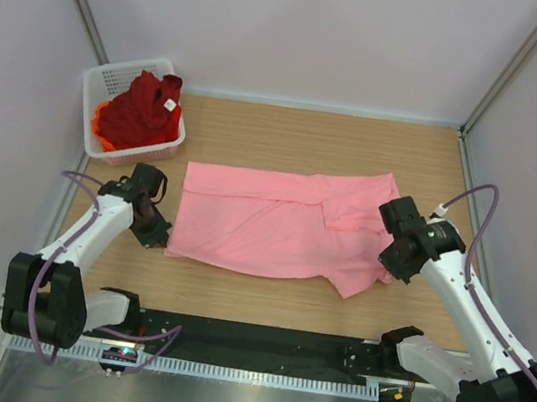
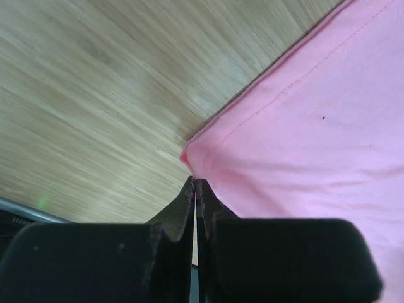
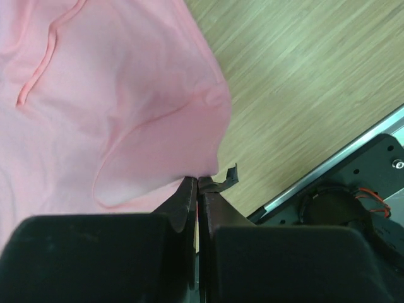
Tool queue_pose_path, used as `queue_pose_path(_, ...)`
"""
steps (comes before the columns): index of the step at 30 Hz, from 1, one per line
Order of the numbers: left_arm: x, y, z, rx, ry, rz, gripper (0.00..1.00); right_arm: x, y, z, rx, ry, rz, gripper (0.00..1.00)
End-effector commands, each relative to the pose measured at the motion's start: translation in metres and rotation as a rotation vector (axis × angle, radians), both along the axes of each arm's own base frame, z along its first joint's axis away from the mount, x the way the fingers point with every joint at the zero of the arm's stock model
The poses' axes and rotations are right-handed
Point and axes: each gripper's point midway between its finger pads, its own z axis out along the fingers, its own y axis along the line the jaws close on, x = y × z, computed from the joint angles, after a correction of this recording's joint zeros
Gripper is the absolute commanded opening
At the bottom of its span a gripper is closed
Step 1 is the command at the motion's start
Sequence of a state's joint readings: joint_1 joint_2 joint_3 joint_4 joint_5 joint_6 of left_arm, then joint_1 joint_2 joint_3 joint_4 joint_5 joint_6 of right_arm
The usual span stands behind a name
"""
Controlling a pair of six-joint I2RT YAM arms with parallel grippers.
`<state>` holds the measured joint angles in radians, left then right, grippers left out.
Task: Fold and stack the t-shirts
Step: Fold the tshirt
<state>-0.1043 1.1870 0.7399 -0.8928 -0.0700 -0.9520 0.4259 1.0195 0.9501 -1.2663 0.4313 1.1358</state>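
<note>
Pink t-shirt (image 1: 275,227) partly folded, just right of white mesh basket (image 1: 116,72). Left gripper (image 2: 194,184) clamped shut on its basket-side near corner. Right gripper (image 3: 197,183) clamped shut on near edge at end away from basket. Paired pinch likely prepares fold. Dark red t-shirt (image 1: 146,107) and orange t-shirt (image 1: 103,132) wait in basket.

Count: 1 pink t-shirt (image 1: 275,227), 1 dark red t-shirt (image 1: 146,107), 1 orange t-shirt (image 1: 102,132), 1 basket (image 1: 115,75), 2 hands: left hand (image 2: 194,183), right hand (image 3: 197,181).
</note>
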Motion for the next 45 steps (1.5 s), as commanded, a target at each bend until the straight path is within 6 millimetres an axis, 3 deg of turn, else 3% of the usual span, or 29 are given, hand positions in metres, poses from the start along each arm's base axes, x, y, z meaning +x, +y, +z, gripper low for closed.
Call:
queue_pose_path(1,0.017,0.002,0.006,0.033,-0.012,-0.066,0.00,0.034,-0.003,0.015,0.001,-0.036,0.116,0.01)
queue_pose_path(10,0.066,-0.004,0.012,0.055,-0.007,-0.148,0.00,0.116,-0.006,0.020,0.025,-0.003,0.219,0.01)
queue_pose_path(19,0.114,-0.007,0.014,0.073,-0.006,-0.164,0.00,0.171,-0.010,0.010,0.053,0.025,0.271,0.01)
queue_pose_path(24,0.130,-0.007,0.011,0.083,0.005,-0.165,0.00,0.189,-0.010,-0.001,0.080,0.042,0.281,0.01)
queue_pose_path(27,0.139,-0.007,0.013,0.091,-0.001,-0.164,0.00,0.200,-0.010,0.002,0.077,0.034,0.292,0.01)
queue_pose_path(34,0.149,-0.002,0.019,0.126,-0.030,-0.150,0.00,0.207,-0.016,0.012,0.073,0.019,0.288,0.01)
queue_pose_path(45,0.164,-0.006,0.005,0.115,0.008,-0.157,0.00,0.221,-0.017,-0.008,0.103,0.060,0.294,0.01)
